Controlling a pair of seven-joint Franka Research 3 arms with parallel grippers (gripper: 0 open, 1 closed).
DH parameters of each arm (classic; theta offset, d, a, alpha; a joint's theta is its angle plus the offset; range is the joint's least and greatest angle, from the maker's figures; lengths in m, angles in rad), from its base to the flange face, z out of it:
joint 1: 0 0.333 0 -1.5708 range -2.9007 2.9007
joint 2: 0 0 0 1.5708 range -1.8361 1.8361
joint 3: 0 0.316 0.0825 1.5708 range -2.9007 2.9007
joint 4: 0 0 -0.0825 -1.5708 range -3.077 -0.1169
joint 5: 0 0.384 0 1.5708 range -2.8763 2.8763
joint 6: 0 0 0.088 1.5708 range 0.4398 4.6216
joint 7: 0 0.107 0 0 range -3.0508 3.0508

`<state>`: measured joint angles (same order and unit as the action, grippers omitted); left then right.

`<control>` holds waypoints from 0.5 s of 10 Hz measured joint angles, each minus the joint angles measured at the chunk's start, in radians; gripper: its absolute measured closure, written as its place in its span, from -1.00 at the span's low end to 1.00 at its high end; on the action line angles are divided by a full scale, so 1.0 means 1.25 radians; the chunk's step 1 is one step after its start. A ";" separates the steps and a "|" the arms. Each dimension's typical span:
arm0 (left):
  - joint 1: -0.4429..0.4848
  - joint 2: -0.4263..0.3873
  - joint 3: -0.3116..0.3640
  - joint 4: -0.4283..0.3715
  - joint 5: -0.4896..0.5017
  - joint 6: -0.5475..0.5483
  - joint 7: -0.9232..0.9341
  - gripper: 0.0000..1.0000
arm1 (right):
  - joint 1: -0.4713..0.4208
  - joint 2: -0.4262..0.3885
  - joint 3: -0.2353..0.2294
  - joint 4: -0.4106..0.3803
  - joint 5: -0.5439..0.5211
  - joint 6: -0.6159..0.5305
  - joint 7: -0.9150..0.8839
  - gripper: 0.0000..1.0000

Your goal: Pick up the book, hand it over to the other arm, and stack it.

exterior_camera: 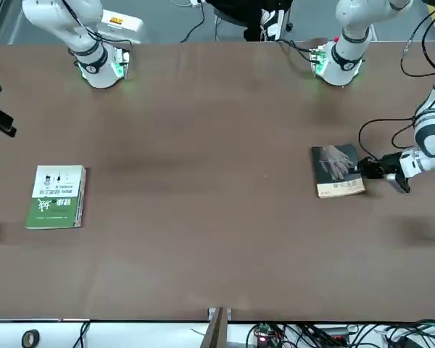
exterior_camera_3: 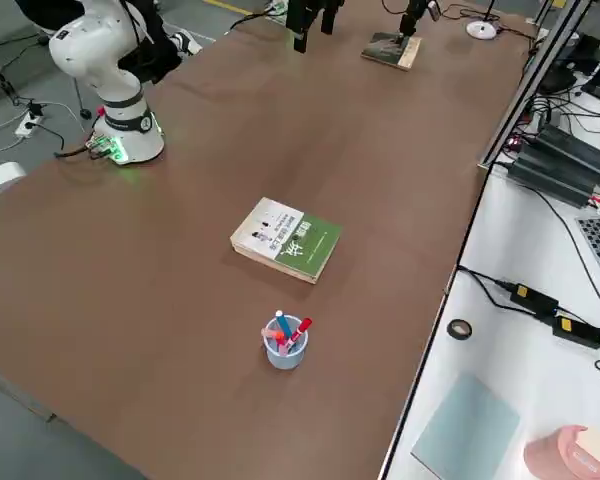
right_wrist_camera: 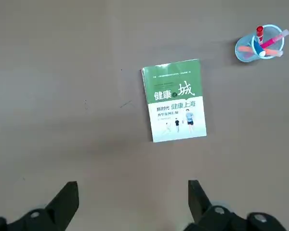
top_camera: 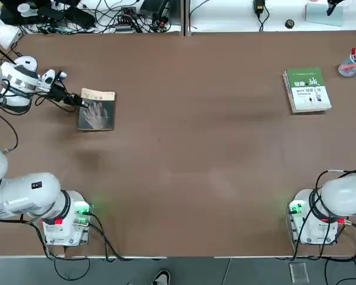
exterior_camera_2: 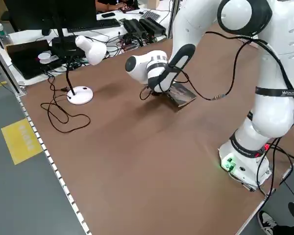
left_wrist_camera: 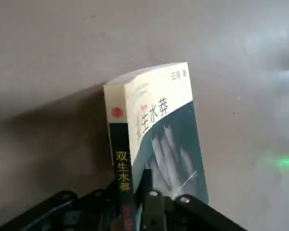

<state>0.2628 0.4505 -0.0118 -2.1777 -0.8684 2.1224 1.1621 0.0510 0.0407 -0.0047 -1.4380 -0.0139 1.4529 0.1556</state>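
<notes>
The book [top_camera: 97, 110] is clasped at its spine edge by the left gripper [top_camera: 77, 100], at about ten o'clock on the brown table [top_camera: 190, 148] in the top view. In the left wrist view the book [left_wrist_camera: 154, 139] is seen tilted up off the surface, pinched between the fingers [left_wrist_camera: 151, 204]. The right gripper [right_wrist_camera: 132, 202] is held high with its jaws spread apart and grasping nothing, above the green-and-white book [top_camera: 307, 89], which lies flat at two o'clock. A cup of pens [top_camera: 352, 63] is placed just beyond it. Cables [top_camera: 107, 18] are crowded along the far benches, and a white desk lamp stands on the brown table.
</notes>
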 joint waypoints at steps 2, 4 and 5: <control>0.000 0.000 0.000 0.000 0.000 -0.001 0.000 0.66 | 0.000 0.000 0.000 0.000 0.000 0.000 0.000 -1.00; 0.000 0.000 0.000 0.001 0.000 -0.007 0.000 0.66 | 0.000 0.000 0.000 0.000 0.000 0.000 0.000 -1.00; 0.001 0.000 0.000 0.003 0.000 -0.015 0.000 0.66 | 0.000 0.000 0.000 0.000 0.000 0.000 0.000 -1.00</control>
<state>0.2635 0.4506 -0.0116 -2.1741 -0.8685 2.1032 1.1621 0.0510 0.0407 -0.0049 -1.4380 -0.0139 1.4530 0.1555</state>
